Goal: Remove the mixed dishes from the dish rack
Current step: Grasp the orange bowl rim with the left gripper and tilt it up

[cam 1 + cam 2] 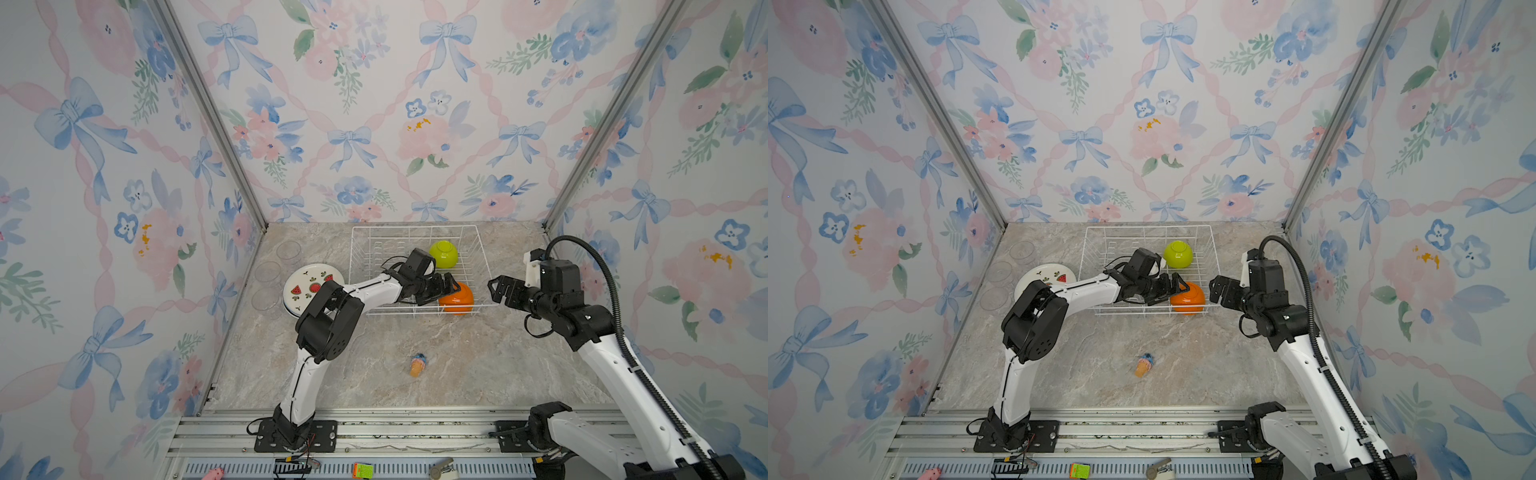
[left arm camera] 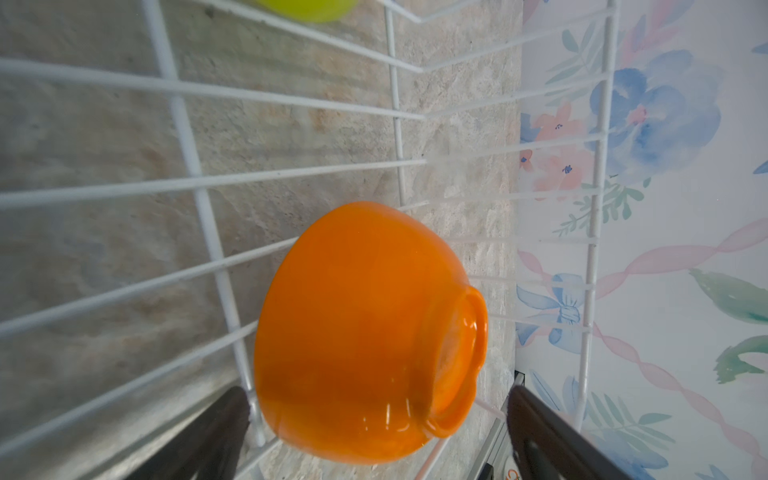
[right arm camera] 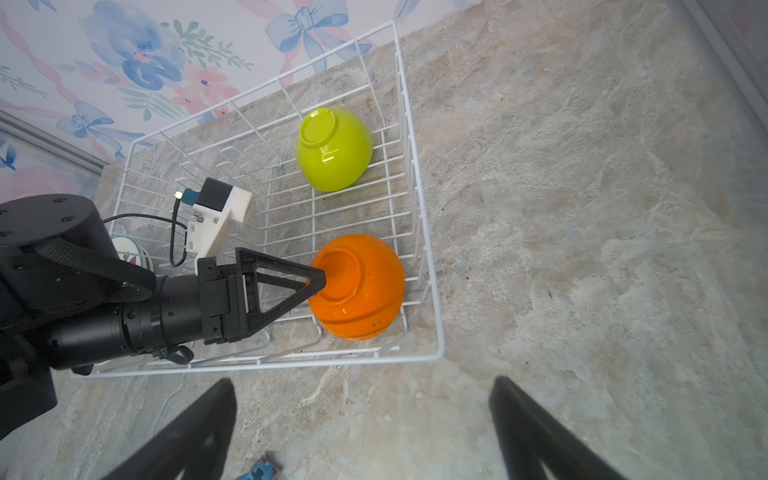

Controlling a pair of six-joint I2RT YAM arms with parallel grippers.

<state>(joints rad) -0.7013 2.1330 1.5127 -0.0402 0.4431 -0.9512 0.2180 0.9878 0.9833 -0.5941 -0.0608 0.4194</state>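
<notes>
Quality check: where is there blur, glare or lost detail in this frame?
Left wrist view: nearest dish rack wires soft, short glare streaks on the orange bowl. Right wrist view: right pincer blurred at the frame edge, highlight on the lime-green bowl. In both top views: clear glasses barely visible.

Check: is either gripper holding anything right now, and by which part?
Nothing is held. The left gripper is open, straddling the overturned orange bowl without clamping it. The right gripper is open and empty.
</notes>
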